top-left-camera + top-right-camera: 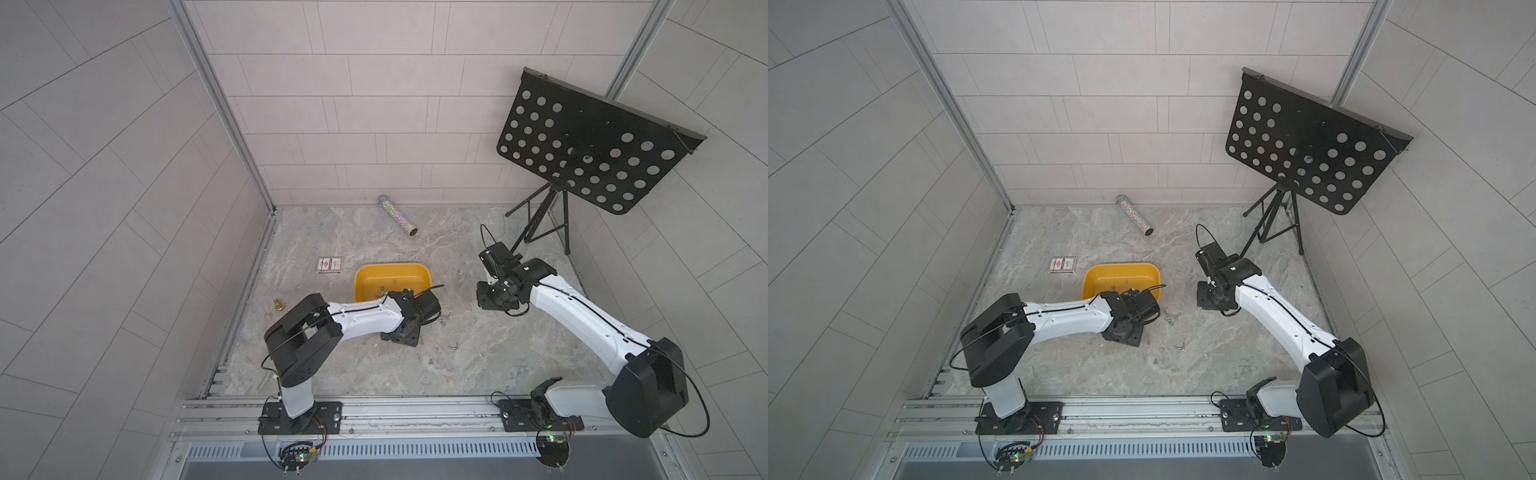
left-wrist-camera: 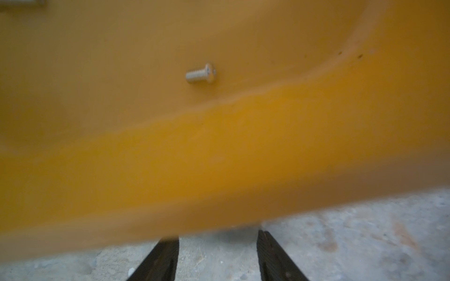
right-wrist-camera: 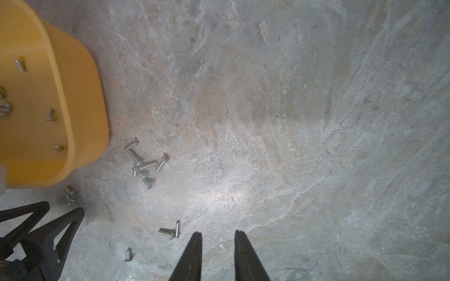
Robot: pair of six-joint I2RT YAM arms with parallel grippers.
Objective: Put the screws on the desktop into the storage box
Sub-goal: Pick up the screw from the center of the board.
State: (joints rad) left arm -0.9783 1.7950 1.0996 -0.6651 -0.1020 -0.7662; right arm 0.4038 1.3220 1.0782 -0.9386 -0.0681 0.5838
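Left gripper [image 3: 64,206] gaping, empty | screws just beside its tips, by the storage box [image 3: 84,107] corner | right gripper [image 3: 218,234] narrow gap, empty, farther off

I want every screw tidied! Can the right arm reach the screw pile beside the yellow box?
Probably yes. The screw pile lies on bare desktop beside the yellow box, with nothing between it and the open right gripper.

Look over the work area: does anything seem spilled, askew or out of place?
Yes: screws lie loose on the desktop, as if spilled. A tangled heap sits beside a corner of the storage box, with a few more further off. A few already lie inside the box. Nothing looks broken.
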